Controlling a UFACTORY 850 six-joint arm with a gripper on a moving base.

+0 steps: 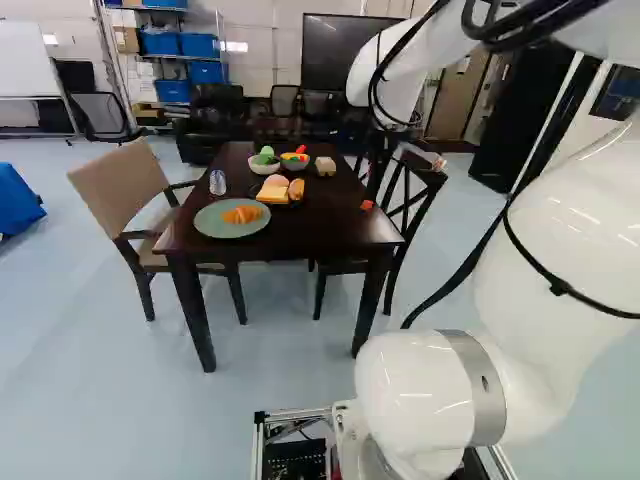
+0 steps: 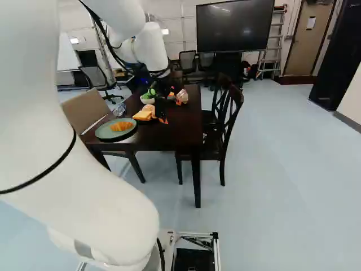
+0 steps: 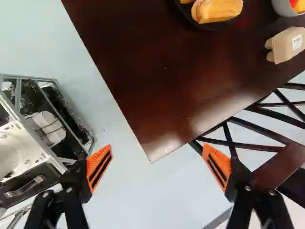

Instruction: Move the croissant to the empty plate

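My gripper (image 1: pixel 368 188) hangs at the right side of the table in the left base view, apart from the food. In the wrist view the gripper (image 3: pixel 157 151) stands open above a table corner, its fingers wide apart with nothing between them. The croissant (image 1: pixel 242 214) lies on a round green plate (image 1: pixel 207 224) at the table's near left; both also show in the right base view. Behind it, a dark plate (image 3: pixel 202 24) holds a bread roll (image 3: pixel 218 9) and other food. No empty plate can be made out.
The dark table (image 1: pixel 325 222) also bears a bowl with a green item (image 1: pixel 264 162), a bowl of colourful pieces (image 1: pixel 294 161), a clear bottle (image 1: pixel 217 182) and a small carton (image 3: pixel 288 45). A tan chair (image 1: pixel 120 185) stands left, dark chairs (image 2: pixel 223 130) right.
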